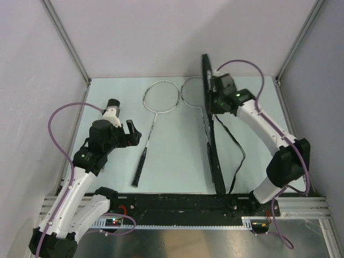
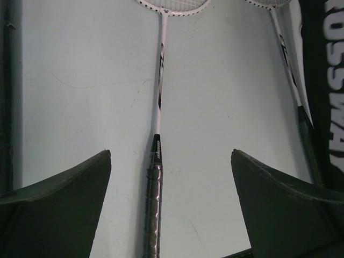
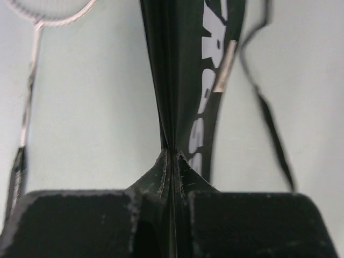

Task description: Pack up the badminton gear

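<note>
One racket (image 1: 152, 121) lies flat on the counter (image 1: 177, 161) beneath the left hand (image 1: 131, 130), whose fingers gape wide and grasp nothing. A second racket (image 1: 192, 91) rests just beside the racket bag (image 1: 214, 145). The right hand (image 3: 172, 156) pinches the bag's edge, propping it upright. The thin fabric could slide from so narrow a pinch, and the bag could flop onto the second racket.

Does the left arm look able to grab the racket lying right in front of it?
Probably yes: the left end effector hangs open over the racket, whose black handle lies uncovered between the fingers in the wrist view.
</note>
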